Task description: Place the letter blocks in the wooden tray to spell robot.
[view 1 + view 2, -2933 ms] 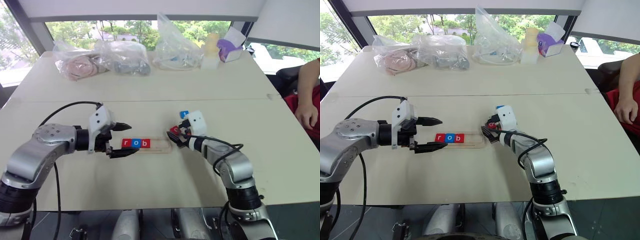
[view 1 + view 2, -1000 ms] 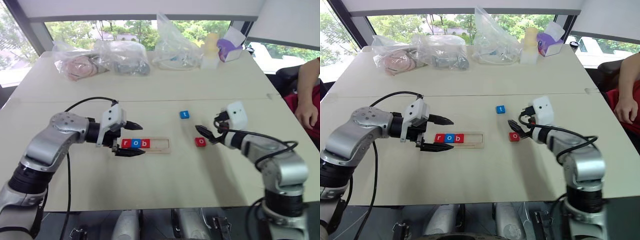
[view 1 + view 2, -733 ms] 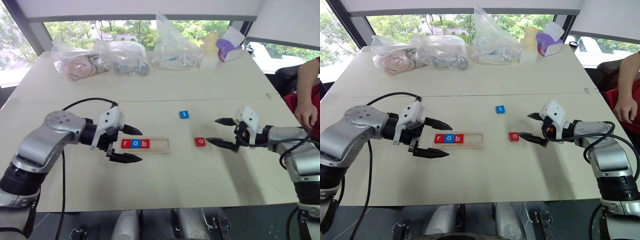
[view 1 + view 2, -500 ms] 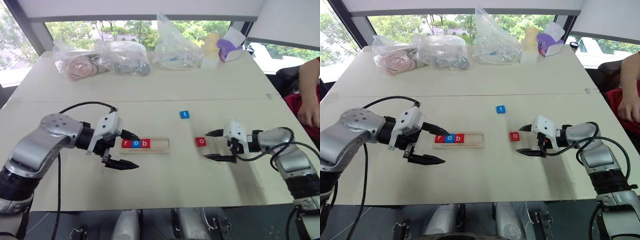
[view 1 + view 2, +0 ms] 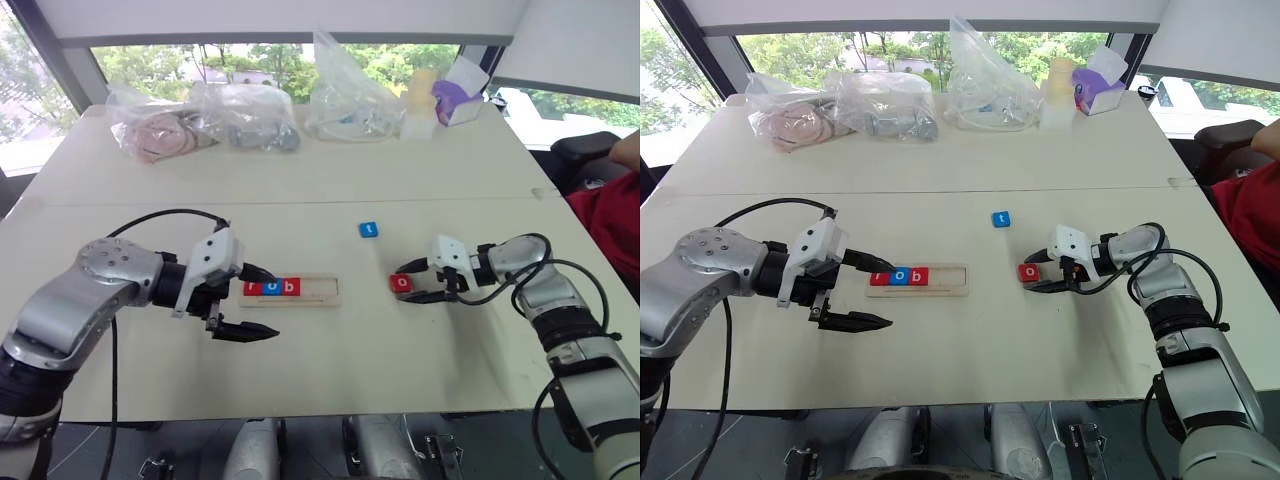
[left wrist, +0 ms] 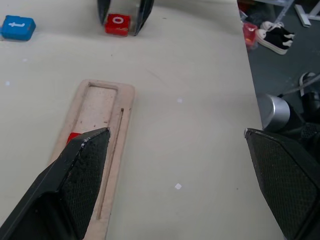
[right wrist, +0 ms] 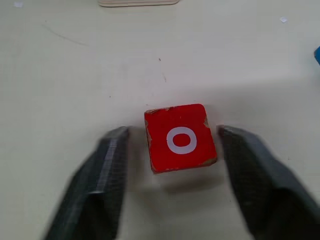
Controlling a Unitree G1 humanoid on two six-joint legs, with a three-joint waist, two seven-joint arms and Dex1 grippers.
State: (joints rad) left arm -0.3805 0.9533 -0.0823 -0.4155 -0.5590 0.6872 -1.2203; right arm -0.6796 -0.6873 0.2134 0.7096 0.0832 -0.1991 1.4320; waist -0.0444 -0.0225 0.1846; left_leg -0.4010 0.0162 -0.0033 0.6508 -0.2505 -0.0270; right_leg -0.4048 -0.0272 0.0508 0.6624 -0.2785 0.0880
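Observation:
The wooden tray (image 5: 316,291) lies mid-table with a red r (image 5: 251,288), a blue o (image 5: 270,288) and a red b (image 5: 291,288) at its left end. Its right half is bare. My left gripper (image 5: 270,305) is open at that left end, its upper finger over the r block. A red o block (image 5: 401,283) lies flat on the table right of the tray. My right gripper (image 7: 172,133) is open and straddles it, with a fingertip (image 7: 116,145) close on each side and narrow gaps showing. A blue t block (image 5: 369,229) lies behind them.
Clear plastic bags (image 5: 245,115) and a purple box (image 5: 458,95) stand along the table's far side. A person in red (image 5: 612,210) sits at the right edge. Bare tabletop lies in front of the tray up to the near edge (image 5: 320,415).
My right gripper moved right, away from the tray, turned, and narrowed its fingers around the red o block. The left gripper drew back slightly. The person's hand pulled away.

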